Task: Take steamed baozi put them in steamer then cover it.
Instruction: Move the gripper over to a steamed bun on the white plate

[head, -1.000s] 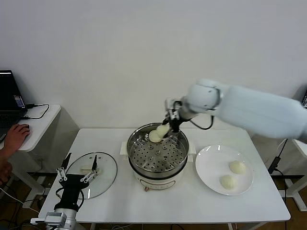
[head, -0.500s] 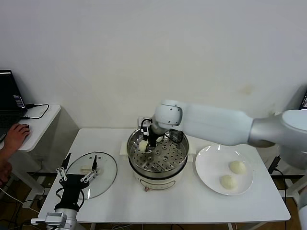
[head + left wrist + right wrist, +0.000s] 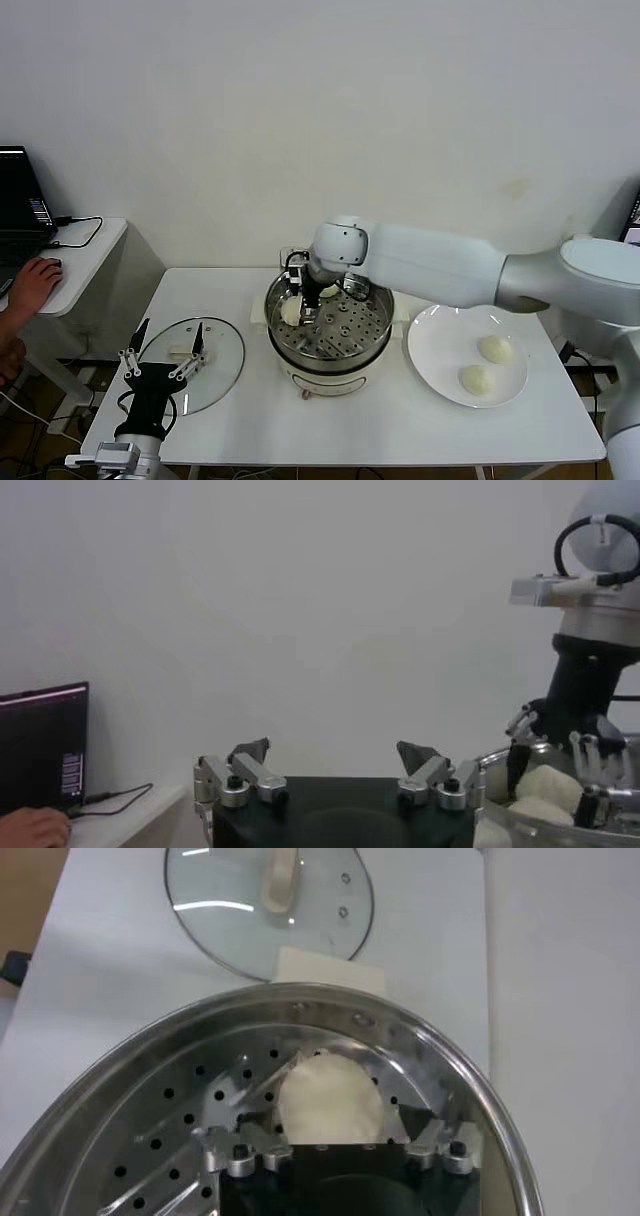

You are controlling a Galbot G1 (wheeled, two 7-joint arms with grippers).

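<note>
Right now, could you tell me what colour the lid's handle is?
Cream-white; the cover handle shows best in the right wrist view.

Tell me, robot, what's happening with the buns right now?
Right end effector open over a bun in the steamer. Left end effector open, idle. Two buns wait. Nothing blocking.

Shiny perforated steel steamer (image 3: 330,325), clear glass cover (image 3: 195,352), smooth matt dough baozi (image 3: 328,1100), glossy white plate (image 3: 437,360).

Right arm extended across the body, wrist bent downward; right gripper (image 3: 303,298) lowered with fingers (image 3: 236,1110) spread apart. Left arm parked low at the robot's left; left gripper (image 3: 161,362) pointing forward, fingers (image 3: 251,750) parted wide.
</note>
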